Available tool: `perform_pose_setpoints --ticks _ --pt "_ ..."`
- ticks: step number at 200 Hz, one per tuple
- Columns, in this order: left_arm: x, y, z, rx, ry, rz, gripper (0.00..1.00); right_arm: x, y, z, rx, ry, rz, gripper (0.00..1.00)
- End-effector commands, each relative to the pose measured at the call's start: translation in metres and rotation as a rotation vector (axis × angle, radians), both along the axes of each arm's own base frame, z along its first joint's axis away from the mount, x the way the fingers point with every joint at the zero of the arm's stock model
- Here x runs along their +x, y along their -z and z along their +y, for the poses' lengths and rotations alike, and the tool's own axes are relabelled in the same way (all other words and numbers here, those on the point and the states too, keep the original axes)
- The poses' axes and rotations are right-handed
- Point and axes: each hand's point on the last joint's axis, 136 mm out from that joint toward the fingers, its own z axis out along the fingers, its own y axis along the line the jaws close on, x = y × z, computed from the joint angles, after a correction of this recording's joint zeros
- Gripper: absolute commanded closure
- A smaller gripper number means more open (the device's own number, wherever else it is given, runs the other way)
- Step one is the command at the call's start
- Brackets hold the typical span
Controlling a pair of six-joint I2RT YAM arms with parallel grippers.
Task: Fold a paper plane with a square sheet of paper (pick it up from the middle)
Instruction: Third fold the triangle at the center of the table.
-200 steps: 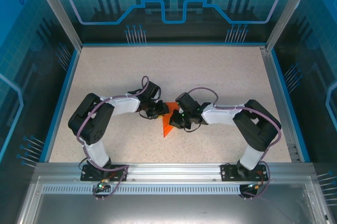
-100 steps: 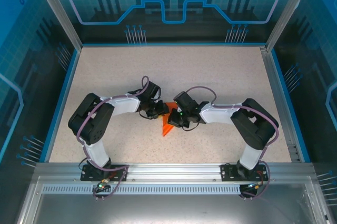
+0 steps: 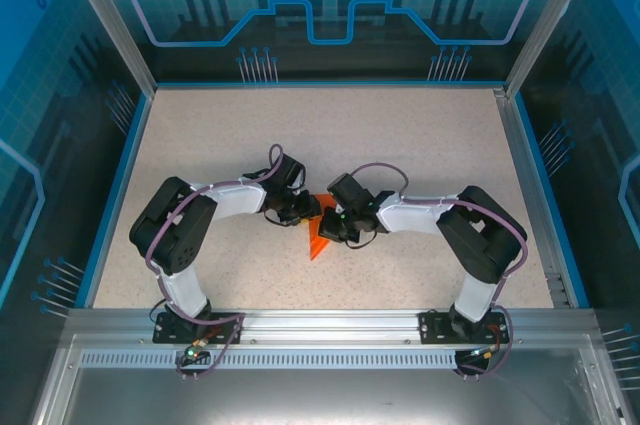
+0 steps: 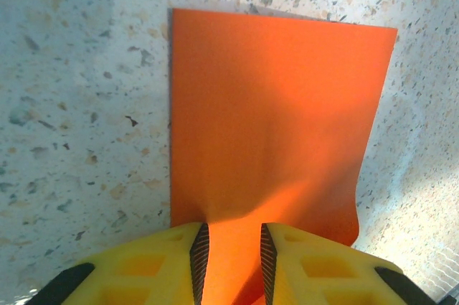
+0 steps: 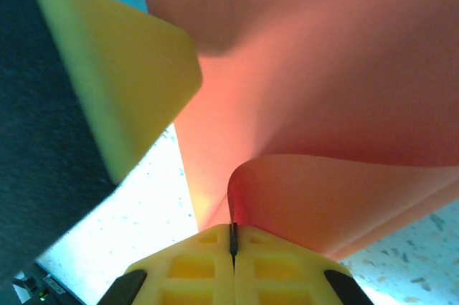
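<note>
The square sheet of paper [image 3: 318, 243], bright orange and partly folded, lies mid-table between my two grippers. In the left wrist view it lies flat [image 4: 272, 104], with one strip running between the jaws of my left gripper [image 4: 230, 237], which stand a little apart over it and grip nothing. My left gripper [image 3: 308, 209] sits at the sheet's far left edge. My right gripper [image 3: 328, 228] is shut on a flap of the sheet [image 5: 323, 197], which curls up into the closed jaws [image 5: 232, 232]. A yellow left finger [image 5: 122, 54] rests on the paper beside it. The paper plane is not finished yet.
The speckled table [image 3: 400, 145] has a blue rim [image 3: 125, 175] at the sides and an aluminium rail [image 3: 320, 330] along the near edge, where both arm bases are bolted. Open tabletop lies behind and to either side of the grippers.
My right gripper has moved slightly left, toward the left gripper, carrying the paper flap with it, so less orange shows from above. The left arm has stayed put.
</note>
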Motion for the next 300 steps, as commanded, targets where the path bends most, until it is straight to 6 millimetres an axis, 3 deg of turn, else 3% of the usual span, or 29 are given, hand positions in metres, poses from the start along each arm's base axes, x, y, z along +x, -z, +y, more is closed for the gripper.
perform_pose_setpoints --ticks 1,140,253,300 --pt "-0.015 0.010 0.003 0.020 0.012 0.051 0.71 -0.005 0.001 -0.003 -0.044 -0.015 -0.003 0.95" --pt "-0.018 0.010 0.003 0.018 0.020 0.050 0.71 -0.001 0.000 0.007 0.002 -0.031 -0.023 0.94" --pt "-0.019 0.010 0.004 0.018 0.016 0.050 0.71 -0.003 0.010 0.004 -0.028 -0.027 0.000 0.94" --pt "-0.017 0.003 0.004 0.018 0.012 0.035 0.70 -0.003 0.013 0.005 -0.028 -0.037 0.003 0.85"
